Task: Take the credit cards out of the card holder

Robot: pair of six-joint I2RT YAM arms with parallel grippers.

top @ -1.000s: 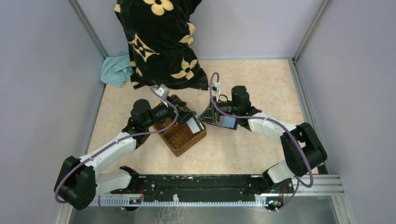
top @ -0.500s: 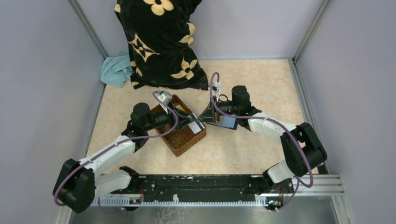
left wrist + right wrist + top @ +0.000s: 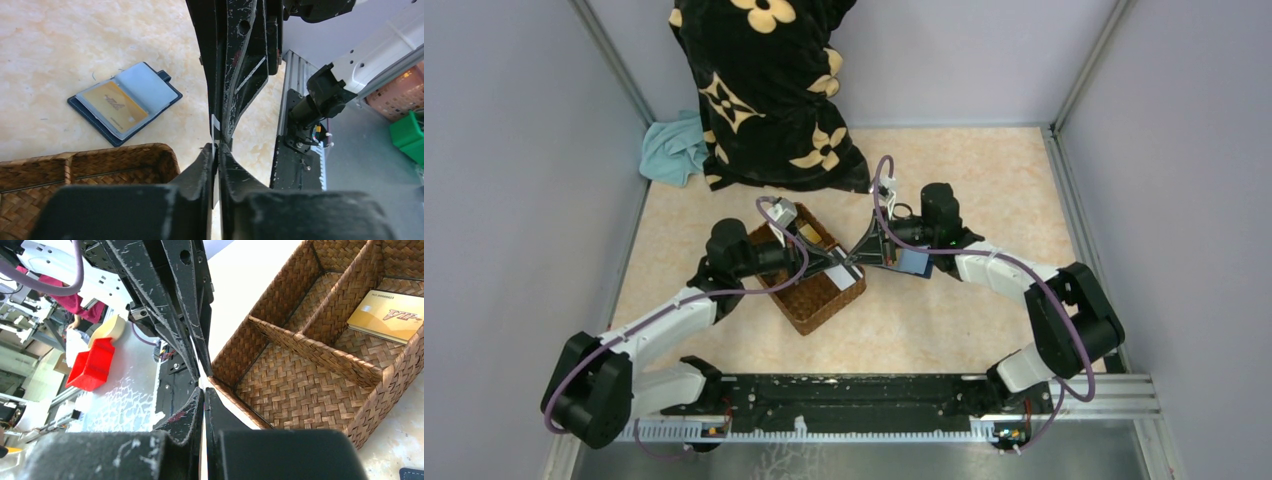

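A pale credit card (image 3: 843, 277) is held flat over the right corner of the wicker basket (image 3: 809, 300). My left gripper (image 3: 839, 263) and right gripper (image 3: 856, 258) meet tip to tip there, both shut on it. In the left wrist view the card (image 3: 214, 123) is a thin sliver between my left gripper (image 3: 216, 148) and the right one's fingers (image 3: 235, 75). The navy card holder (image 3: 167, 93) lies open on the table with a gold card (image 3: 115, 105) in its sleeve. Another gold card (image 3: 387, 315) lies in the basket (image 3: 310, 340), beyond my right gripper (image 3: 204, 390).
A black cloth with cream flowers (image 3: 769, 90) and a teal cloth (image 3: 674, 148) sit at the back left. The card holder (image 3: 913, 263) lies under my right arm. Grey walls enclose the table, and a black rail (image 3: 864, 395) runs along the near edge.
My left gripper has moved a little toward the near edge over the basket and closed on the card held by the right gripper. The right arm has stayed still.
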